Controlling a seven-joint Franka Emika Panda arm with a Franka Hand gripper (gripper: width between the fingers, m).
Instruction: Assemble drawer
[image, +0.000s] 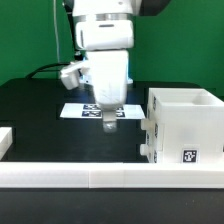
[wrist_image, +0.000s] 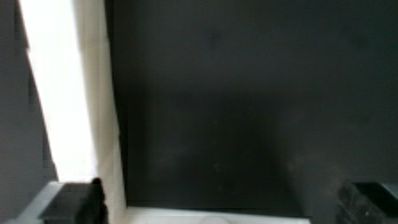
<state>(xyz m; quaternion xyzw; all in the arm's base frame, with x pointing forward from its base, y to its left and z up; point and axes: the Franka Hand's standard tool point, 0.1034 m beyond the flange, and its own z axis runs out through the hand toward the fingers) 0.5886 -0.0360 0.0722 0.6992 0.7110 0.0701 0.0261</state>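
Note:
The drawer's large white boxy housing (image: 185, 125) stands open-topped on the black table at the exterior view's right, with a square tag on its front face. My gripper (image: 108, 124) hangs to the left of it, apart from it, pointing down just over the table. In the wrist view the gripper (wrist_image: 222, 206) is open: the two dark fingertips (wrist_image: 71, 205) stand far apart with black table and a white edge between them. A bright white band (wrist_image: 68, 100) runs beside one finger; I cannot tell what it belongs to.
The marker board (image: 78, 109) lies flat on the table behind the gripper. A long low white rail (image: 100, 178) runs along the front edge. A white piece (image: 5, 140) is cut off at the exterior view's left. A green wall closes the back.

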